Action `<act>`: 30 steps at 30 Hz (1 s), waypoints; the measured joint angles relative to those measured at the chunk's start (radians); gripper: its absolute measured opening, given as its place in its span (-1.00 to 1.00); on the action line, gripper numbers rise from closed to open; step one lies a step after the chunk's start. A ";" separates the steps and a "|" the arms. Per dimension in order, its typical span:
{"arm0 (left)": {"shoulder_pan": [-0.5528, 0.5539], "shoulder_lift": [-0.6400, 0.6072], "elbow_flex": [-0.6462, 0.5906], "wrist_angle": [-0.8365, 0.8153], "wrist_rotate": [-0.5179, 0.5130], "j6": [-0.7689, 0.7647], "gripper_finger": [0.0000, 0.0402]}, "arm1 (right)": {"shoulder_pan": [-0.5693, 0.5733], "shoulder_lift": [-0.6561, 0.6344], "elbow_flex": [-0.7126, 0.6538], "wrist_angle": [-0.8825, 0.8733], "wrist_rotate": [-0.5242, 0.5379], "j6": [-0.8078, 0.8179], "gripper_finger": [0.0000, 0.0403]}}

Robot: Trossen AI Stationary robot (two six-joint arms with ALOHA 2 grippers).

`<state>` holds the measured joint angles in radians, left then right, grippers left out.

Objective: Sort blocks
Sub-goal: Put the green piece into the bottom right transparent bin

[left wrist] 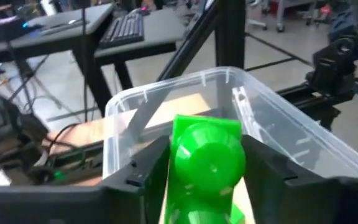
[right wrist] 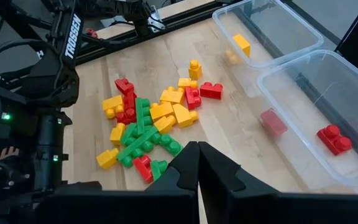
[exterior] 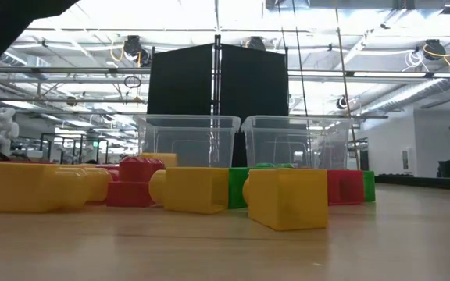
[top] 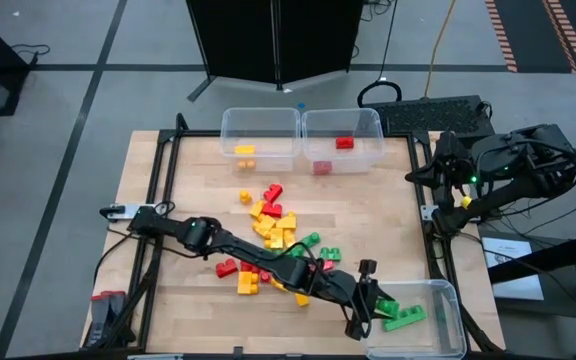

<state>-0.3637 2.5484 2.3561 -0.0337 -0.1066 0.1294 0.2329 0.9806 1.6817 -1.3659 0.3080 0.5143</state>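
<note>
Red, yellow and green studded blocks lie in a loose pile (top: 273,225) at mid-table; the low view shows them in a row (exterior: 287,199). My left gripper (top: 368,305) reaches to the near-right corner, at the rim of a clear bin (top: 438,300) that holds green blocks (top: 403,317). It holds a green block (left wrist: 207,162). My right gripper (right wrist: 197,155) is shut and holds nothing; that arm (top: 498,170) waits beyond the table's right edge. My left gripper pinches the green block between its two fingers (left wrist: 148,168), one on each side wall (left wrist: 182,155). A round stud (left wrist: 207,165) faces the wrist camera. The block is lifted clear, above the near rim of the clear bin (left wrist: 166,93).
Two more clear bins stand at the far edge: the left one (top: 258,120) holds a yellow block (top: 245,150), the right one (top: 368,120) holds red blocks (top: 344,142). A keyboard (top: 438,110) lies beyond the far-right corner. Bare wood shows along the table's left side.
</note>
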 joint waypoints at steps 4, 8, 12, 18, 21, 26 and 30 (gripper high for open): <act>-0.001 0.000 0.000 -0.003 -0.026 -0.016 0.01 | 0.000 0.000 0.000 0.000 0.000 -0.001 -0.99; -0.003 -0.009 0.000 0.005 -0.030 -0.016 0.15 | 0.000 0.000 0.000 0.000 0.000 -0.001 -0.99; -0.007 -0.069 -0.002 -0.023 -0.076 -0.010 0.21 | 0.000 0.000 0.000 0.000 0.000 -0.002 -0.99; 0.035 -0.300 0.004 -0.325 -0.307 -0.022 0.22 | 0.000 0.000 0.000 0.000 0.000 0.000 -0.99; 0.067 -0.366 0.004 -0.583 -0.320 -0.047 0.22 | 0.000 0.000 0.000 0.000 0.000 0.000 -0.99; 0.133 -0.371 -0.012 -0.903 -0.230 -0.173 0.22 | 0.000 0.000 0.000 0.000 0.000 -0.001 -0.99; 0.166 -0.331 -0.089 -0.908 -0.145 -0.188 0.22 | 0.000 0.000 0.000 -0.002 0.000 -0.010 -0.99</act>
<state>-0.1976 2.2176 2.2670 -0.9420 -0.2516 -0.0586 0.2329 0.9802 1.6814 -1.3674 0.3084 0.5041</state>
